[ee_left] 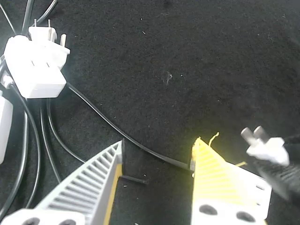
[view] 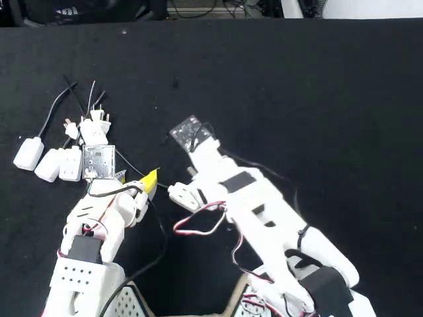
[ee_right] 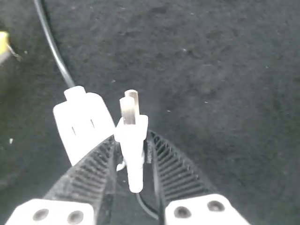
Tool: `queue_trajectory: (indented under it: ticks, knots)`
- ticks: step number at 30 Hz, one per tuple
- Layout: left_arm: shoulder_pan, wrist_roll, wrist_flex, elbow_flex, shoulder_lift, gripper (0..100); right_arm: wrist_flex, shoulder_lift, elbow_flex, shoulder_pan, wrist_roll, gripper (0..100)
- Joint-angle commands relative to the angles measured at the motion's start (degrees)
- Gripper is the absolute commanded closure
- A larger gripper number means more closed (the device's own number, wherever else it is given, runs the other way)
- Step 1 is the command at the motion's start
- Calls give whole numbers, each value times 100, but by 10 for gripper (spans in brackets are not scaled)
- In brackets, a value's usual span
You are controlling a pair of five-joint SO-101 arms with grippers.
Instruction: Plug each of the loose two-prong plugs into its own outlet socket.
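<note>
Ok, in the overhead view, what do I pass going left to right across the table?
The far-left white socket → loose white plug → left arm's yellow finger → right arm's wrist camera board.

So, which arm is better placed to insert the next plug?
Probably right. The right claw is shut on a plug, prongs free, beside a white socket with empty slots. The left claw is open, holding nothing, over a black cable.
</note>
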Motion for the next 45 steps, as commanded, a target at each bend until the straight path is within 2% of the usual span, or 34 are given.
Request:
queue_trajectory:
  ticks: [1, 5, 9, 16, 23, 27, 33, 40, 45]
  knots:
    - [-66, 9, 0, -189, -62, 766, -369, -251, 40, -114, -53, 988]
    - [-286, 62, -35, -207, -62, 766, -404, -251, 66, -167, -53, 988]
    - [-488, 387, 0, -321, -62, 763, -413, -251, 66, -545, -53, 988]
    - [-462, 404, 9, -321, -62, 762, -721, -312, 233, -677, -62, 988]
    - [-453, 404, 9, -330, -62, 762, -1433, -1701, 1244, -677, -97, 988]
    - [-321, 404, 9, -338, -62, 762, -1459, -2176, 1578, -914, -62, 988]
    - [-180, 404, 9, -338, -62, 764, -1556, -1965, 1604, -1380, -53, 988]
    - [-163, 404, 9, -338, -62, 762, -2154, -1437, 1622, -1626, -53, 988]
    - [13, 193, 18, -286, -62, 762, -2163, -1516, 1613, -1679, -53, 988]
